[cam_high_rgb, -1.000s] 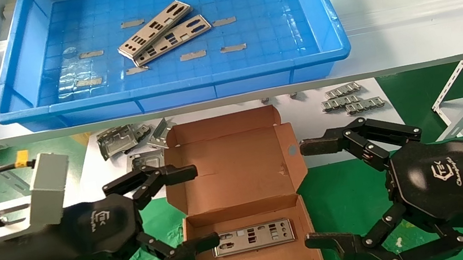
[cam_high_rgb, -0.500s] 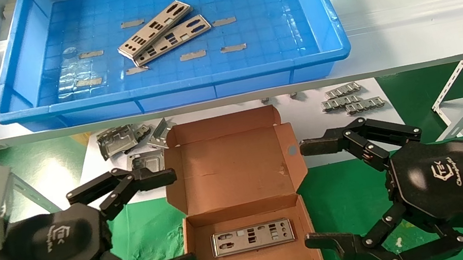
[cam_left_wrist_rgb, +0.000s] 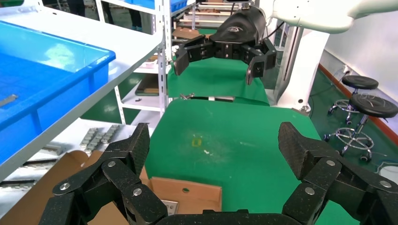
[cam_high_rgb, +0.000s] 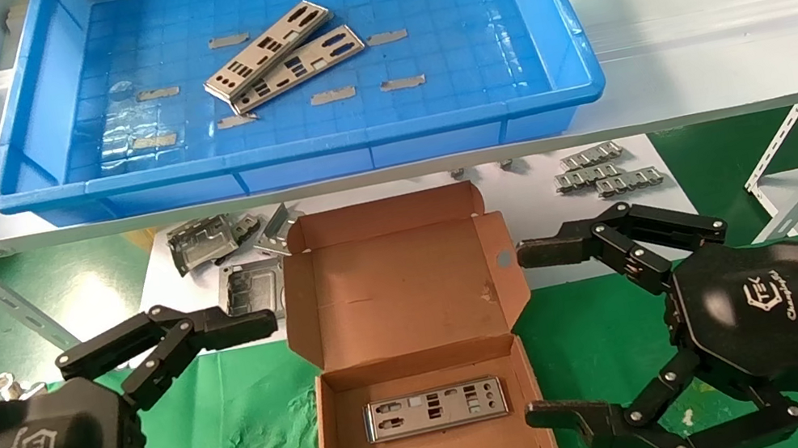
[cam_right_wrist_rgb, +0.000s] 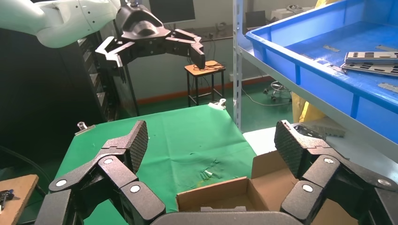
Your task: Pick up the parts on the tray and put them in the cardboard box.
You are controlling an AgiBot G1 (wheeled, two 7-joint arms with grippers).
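jaws apart both | left gripper [cam_high_rgb: 269, 415] left of cardboard box [cam_high_rgb: 408, 321] | right gripper [cam_high_rgb: 526, 337] at its right

The head camera looks from above, forward and down, and takes in the whole bench: the tray [cam_high_rgb: 296, 152] far, the cardboard box [cam_high_rgb: 413, 353] near.

The left wrist camera sits close behind the left gripper [cam_left_wrist_rgb: 213, 150] and looks out between its spread fingers, across the green mat to the right gripper [cam_left_wrist_rgb: 220, 58]. The right wrist camera does the same from behind the right gripper [cam_right_wrist_rgb: 211, 150], facing the left gripper [cam_right_wrist_rgb: 155, 49].

All three views share the box and the tray.
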